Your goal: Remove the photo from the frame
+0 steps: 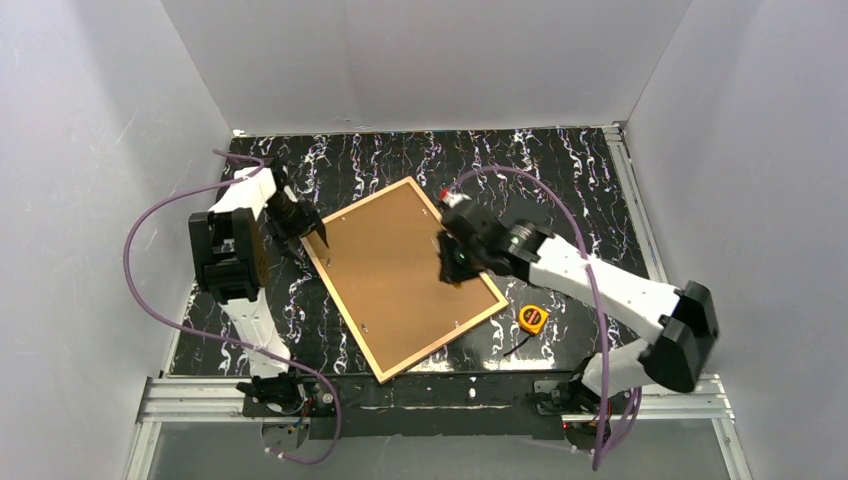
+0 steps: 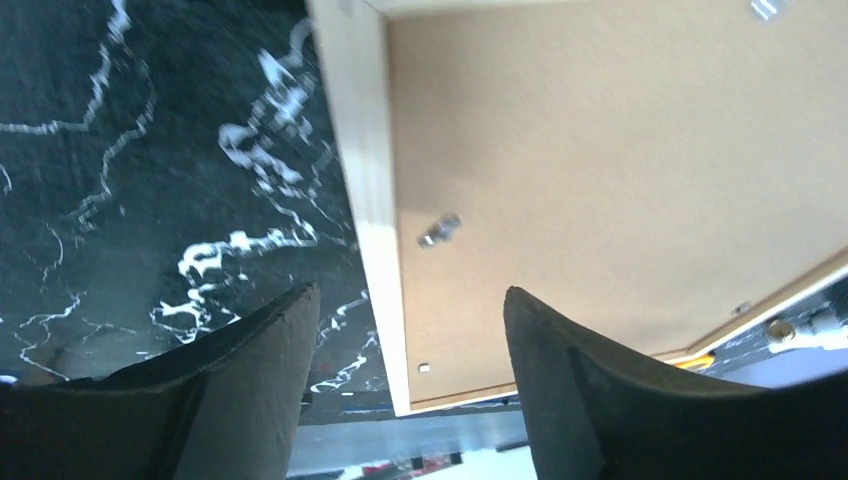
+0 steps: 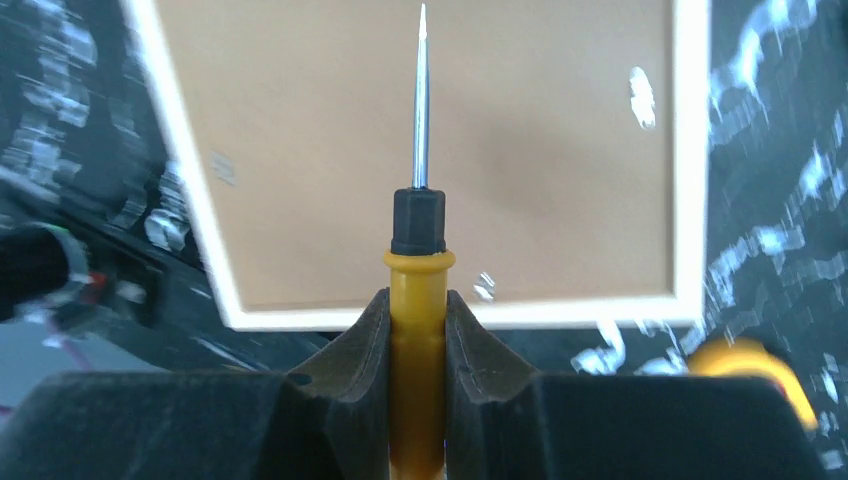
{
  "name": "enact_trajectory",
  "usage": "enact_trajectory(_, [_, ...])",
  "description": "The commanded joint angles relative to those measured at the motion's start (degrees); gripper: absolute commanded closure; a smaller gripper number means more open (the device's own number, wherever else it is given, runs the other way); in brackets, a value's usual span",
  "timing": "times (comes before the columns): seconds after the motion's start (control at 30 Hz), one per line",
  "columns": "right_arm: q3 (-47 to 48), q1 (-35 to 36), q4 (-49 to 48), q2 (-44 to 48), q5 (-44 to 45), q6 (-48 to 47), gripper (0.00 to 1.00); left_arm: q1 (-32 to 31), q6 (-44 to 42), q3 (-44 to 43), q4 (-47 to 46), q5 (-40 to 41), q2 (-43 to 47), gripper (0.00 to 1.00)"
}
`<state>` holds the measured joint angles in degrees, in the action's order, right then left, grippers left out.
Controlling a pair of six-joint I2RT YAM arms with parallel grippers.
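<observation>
The frame of thin light wood lies face down on the black marbled table. Only the photo's brown backing board shows; the printed side is hidden. My left gripper is open and empty at the frame's left corner. In the left wrist view it straddles the frame strip next to the backing. My right gripper hovers over the frame's right edge. It is shut on a yellow-handled screwdriver, whose tip points over the backing.
Small metal clips sit on the backing near the frame's inner edge. A yellow tape measure lies on the table right of the frame's lower right side. White walls surround the table.
</observation>
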<state>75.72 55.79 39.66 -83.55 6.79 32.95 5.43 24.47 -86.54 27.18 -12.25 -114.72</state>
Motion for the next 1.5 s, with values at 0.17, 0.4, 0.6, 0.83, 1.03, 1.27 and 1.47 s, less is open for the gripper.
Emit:
enact_trajectory(0.17, [-30.4, -0.2, 4.1, 25.5, 6.2, 10.9, 0.99, -12.5, -2.7, 4.3, 8.3, -1.1, 14.7, 0.22])
enact_trajectory(0.4, [-41.3, -0.2, 2.5, 43.6, 2.2, 16.4, 0.99, -16.2, 3.6, 27.2, 1.8, -8.1, 33.4, 0.14])
enact_trajectory(0.6, [-42.0, -0.2, 4.4, 47.1, 3.0, 16.8, 0.99, -18.1, 8.7, 44.2, -0.2, -5.3, 48.8, 0.15])
enact_trajectory(0.83, [-41.0, -0.2, 4.7, 47.1, 1.8, 16.4, 0.99, -18.1, 13.1, 45.1, -6.4, -5.4, 42.4, 0.3])
enact_trajectory(1.03, [-43.3, -0.2, 5.9, 53.6, 1.7, 18.5, 0.99, -17.5, 16.3, 45.2, -9.7, -1.3, 37.4, 0.45])
enact_trajectory(1.27, [-45.7, -0.2, 7.2, 55.1, 1.4, 19.3, 0.99, -16.6, 19.0, 45.0, -12.2, 0.7, 30.6, 0.58])
enact_trajectory(1.47, [-45.2, -0.2, 6.9, 54.9, 2.6, 18.6, 0.99, -16.5, 19.7, 45.2, -12.5, 2.2, 28.2, 0.77])
